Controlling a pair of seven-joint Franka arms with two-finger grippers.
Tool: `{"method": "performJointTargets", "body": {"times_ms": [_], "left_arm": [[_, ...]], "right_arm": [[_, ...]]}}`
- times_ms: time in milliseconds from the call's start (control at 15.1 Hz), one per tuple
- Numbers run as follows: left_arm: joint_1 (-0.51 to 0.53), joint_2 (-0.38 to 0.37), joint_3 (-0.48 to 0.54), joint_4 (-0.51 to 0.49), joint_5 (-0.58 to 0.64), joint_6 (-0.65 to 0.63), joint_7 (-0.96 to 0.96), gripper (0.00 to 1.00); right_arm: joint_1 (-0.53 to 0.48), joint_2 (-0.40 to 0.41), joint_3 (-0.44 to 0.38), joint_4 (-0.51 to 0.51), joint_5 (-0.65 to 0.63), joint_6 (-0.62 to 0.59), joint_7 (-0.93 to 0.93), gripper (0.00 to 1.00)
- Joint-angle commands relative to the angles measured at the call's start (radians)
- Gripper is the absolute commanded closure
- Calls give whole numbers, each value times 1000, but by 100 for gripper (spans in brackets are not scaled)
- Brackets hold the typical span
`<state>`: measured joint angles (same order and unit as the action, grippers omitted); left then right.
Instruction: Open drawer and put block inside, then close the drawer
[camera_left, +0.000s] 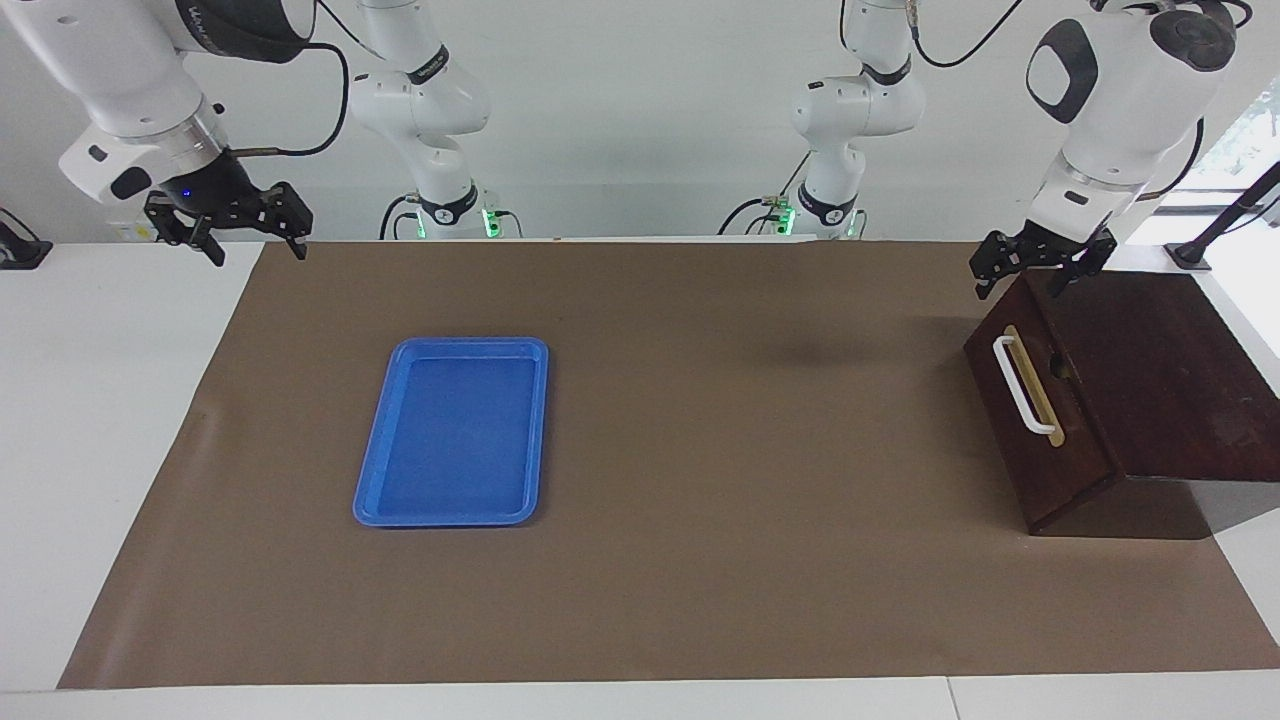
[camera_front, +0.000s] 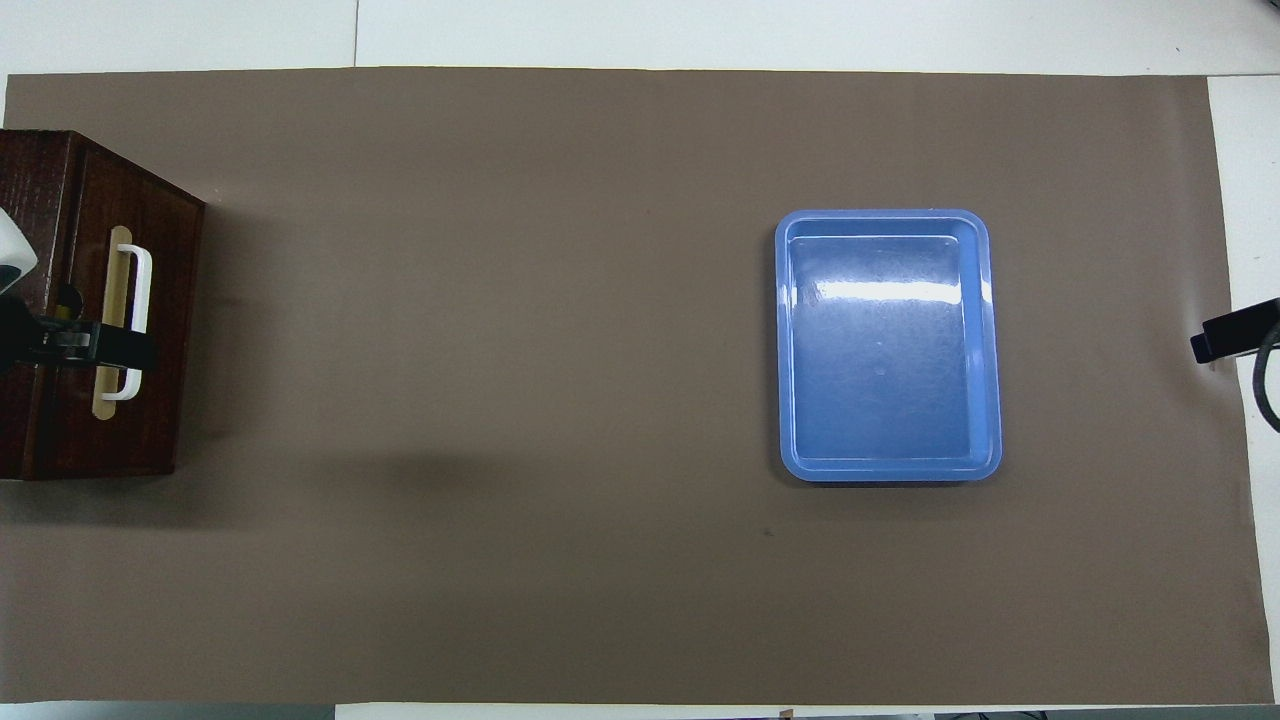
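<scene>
Facing camera high across table; overhead steep; both share mat (camera_left: 700, 450).

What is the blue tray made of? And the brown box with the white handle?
The blue tray looks like glossy moulded plastic: light glares off its floor and its corners are rounded. The brown box looks like dark stained wood with visible grain. Its white handle is smooth, probably plastic or painted metal.

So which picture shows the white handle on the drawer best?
The facing view: the whole white handle shows, with the left gripper raised clear above the drawer. In the overhead view, that gripper covers the handle's nearer part.
</scene>
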<state>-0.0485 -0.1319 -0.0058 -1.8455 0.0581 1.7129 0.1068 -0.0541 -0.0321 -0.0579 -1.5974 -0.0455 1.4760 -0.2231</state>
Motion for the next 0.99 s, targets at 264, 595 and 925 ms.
{"method": "performJointTargets", "body": {"times_ms": [264,595,925], "left_arm": [[-42,110,9,205,-27,-109,-16,0],[-30,112,9,203,-41,-122,-50,0],[-24,94,18,195,-43,-119,-78,0]], "right_arm": [[-10,-14,9,-12,-8,6,14,0],[-9,-14,10,-12,-8,4,14,0],[-9,-14,10,-12,-8,3,14,0]]}}
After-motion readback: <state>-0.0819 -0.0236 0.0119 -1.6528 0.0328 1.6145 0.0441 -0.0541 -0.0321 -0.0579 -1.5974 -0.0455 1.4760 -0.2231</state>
